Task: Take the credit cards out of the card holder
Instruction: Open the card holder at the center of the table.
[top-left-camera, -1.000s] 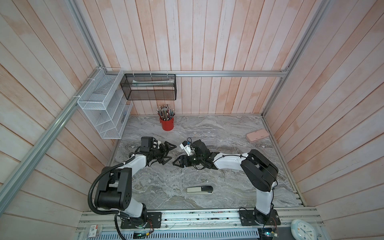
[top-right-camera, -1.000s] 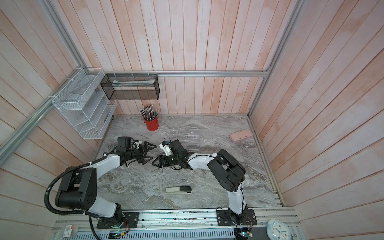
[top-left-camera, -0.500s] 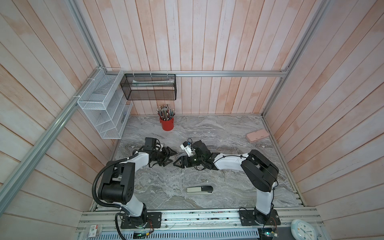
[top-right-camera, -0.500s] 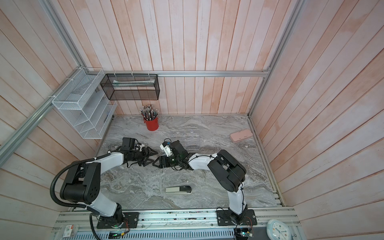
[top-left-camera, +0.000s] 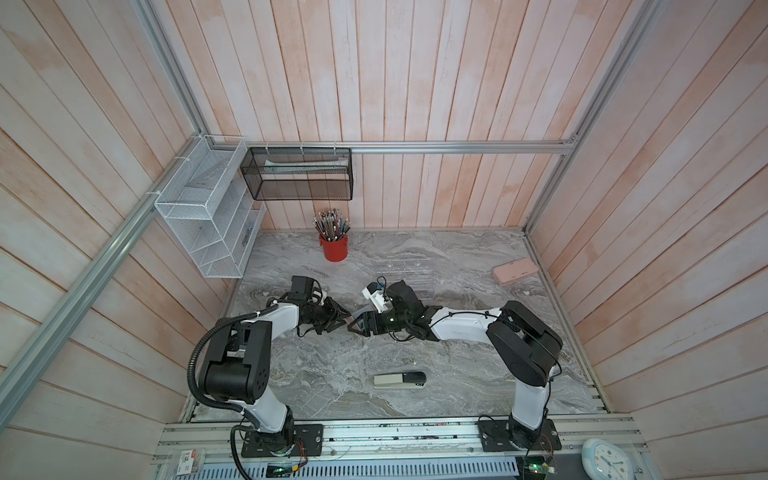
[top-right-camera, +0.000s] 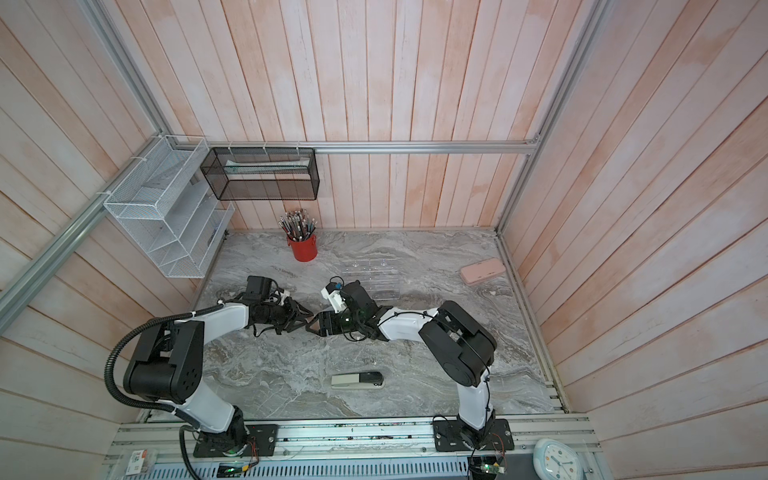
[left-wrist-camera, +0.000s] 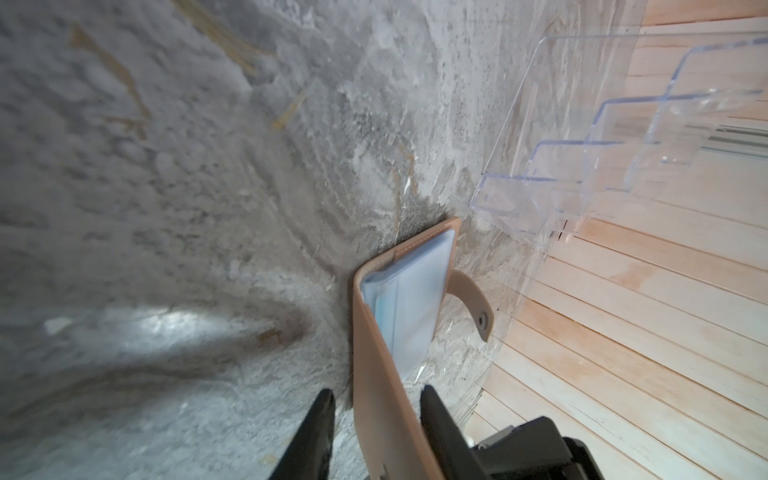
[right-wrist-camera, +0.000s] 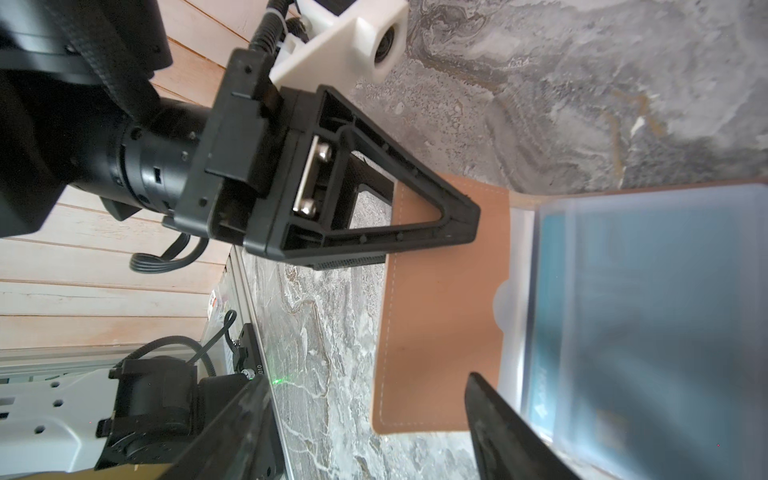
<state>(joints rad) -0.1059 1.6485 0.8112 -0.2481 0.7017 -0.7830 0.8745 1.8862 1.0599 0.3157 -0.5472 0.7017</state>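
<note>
Grey marbled tabletop has a red cup stuffed with pencils at the back wall. There's a clear acrylic tiered rack mid-table, a pink rounded case over by the right wall, and a grey-and-black stapler-looking thing lying near the front. A white wire shelf and a black mesh basket hang on the wood walls.

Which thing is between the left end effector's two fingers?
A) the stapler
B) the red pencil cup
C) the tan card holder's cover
C: in the left wrist view the tan cover of the card holder stands between the fingers of the left end effector.
</note>
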